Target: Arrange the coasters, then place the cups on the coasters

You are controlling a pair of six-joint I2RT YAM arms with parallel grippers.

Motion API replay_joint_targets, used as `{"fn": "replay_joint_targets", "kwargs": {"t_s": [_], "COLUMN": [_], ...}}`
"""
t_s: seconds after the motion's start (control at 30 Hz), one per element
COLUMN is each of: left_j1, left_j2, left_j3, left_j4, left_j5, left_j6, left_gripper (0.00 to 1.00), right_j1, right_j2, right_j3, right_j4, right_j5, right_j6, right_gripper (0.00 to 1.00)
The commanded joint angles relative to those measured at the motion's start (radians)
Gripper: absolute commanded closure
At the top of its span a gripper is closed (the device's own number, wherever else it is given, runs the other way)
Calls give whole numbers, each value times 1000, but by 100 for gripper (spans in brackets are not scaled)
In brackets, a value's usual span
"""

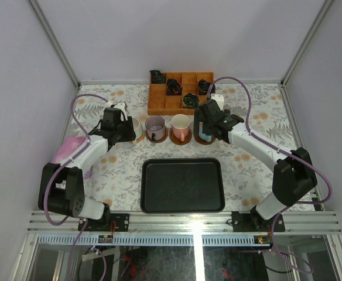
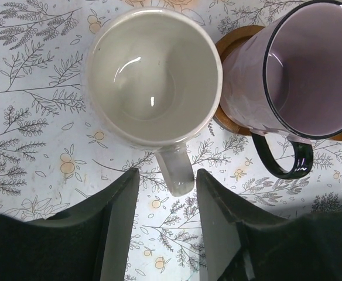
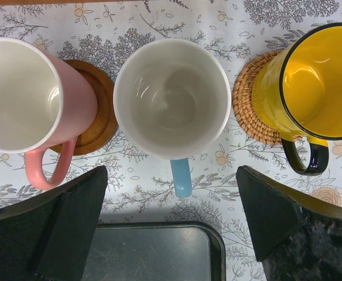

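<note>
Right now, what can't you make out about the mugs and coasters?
1. Any coaster under the cream-white handled mug: hidden by the mug in the left wrist view, by the left gripper in the top view.
2. Black-rimmed yellow mug: cut by the right wrist view's right edge, under the right gripper in the top view.
3. Dark objects in the square-celled orange wooden box: too small, top view.

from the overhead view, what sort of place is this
Likely a robot test cell, not a kitchen: pale panel walls enclose it, a left arm and right arm are bolted to a slotted metal rail, and small handled mugs sit staged on a floral tablecloth.
</note>
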Motion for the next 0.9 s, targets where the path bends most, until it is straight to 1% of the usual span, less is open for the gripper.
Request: {"fn": "replay_joint_targets", "kwargs": {"t_s": [0.0, 0.23, 0.87], "left_j1": [6, 5, 6], "left_j2": [-21, -12, -10], "left_j3": [5, 3, 4], "left_j4": [-2, -18, -94], "left_j5": [0, -17, -73], "left_j6": [17, 10, 15], "left_gripper": [55, 51, 50], "right_j1": [-7, -7, -7], "right_j2": [-21, -26, -18], "right_j3": [14, 8, 20], "right_j4": [26, 27, 27], "right_j5": [-3, -3, -10], "right_j6": [15, 17, 9], "right_gripper": [1, 1, 1]}}
